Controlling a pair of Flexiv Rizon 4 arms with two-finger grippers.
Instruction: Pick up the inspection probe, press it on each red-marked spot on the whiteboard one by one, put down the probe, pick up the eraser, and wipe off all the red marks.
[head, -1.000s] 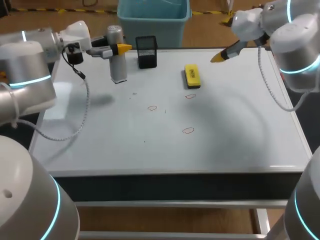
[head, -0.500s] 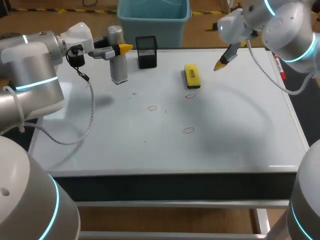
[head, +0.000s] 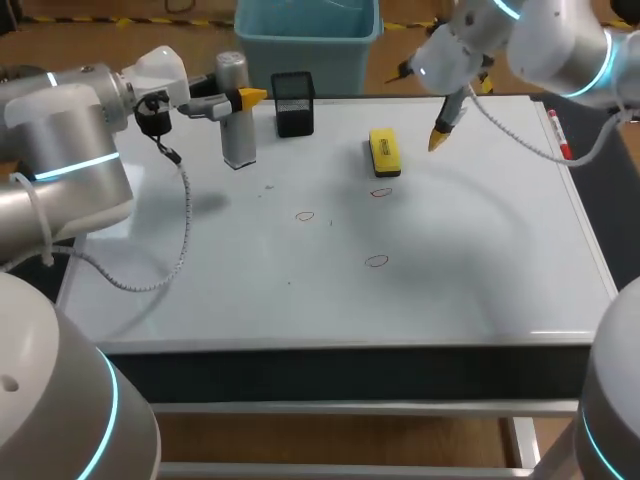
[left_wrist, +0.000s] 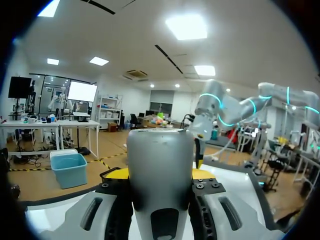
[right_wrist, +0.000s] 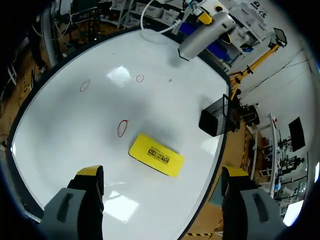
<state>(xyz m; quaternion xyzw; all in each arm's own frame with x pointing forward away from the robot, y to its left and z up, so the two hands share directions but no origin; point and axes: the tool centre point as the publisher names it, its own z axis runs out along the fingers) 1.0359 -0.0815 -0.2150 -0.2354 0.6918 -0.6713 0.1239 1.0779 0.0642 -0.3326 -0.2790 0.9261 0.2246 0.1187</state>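
The grey cylindrical probe (head: 238, 140) is held upright in the air above the whiteboard's back left, and my left gripper (head: 235, 100) is shut on its upper part. In the left wrist view the probe (left_wrist: 160, 155) fills the space between the fingers of the left gripper (left_wrist: 160, 174). The yellow eraser (head: 384, 152) lies at the back middle. My right gripper (head: 420, 108) hangs open just right of it and above it. In the right wrist view the eraser (right_wrist: 156, 154) lies ahead of the wide-open right gripper (right_wrist: 161, 172). Three red marks (head: 305, 215) (head: 380, 193) (head: 376, 261) are on the whiteboard (head: 480, 250).
A black mesh holder (head: 293, 103) stands at the back between probe and eraser; it shows as the mesh holder (right_wrist: 216, 116) beside the eraser in the right wrist view. A red marker (head: 560, 135) lies along the board's right edge.
My right arm has come down a little and tipped its gripper down beside the eraser. The left arm shifted slightly, then held still with the probe.
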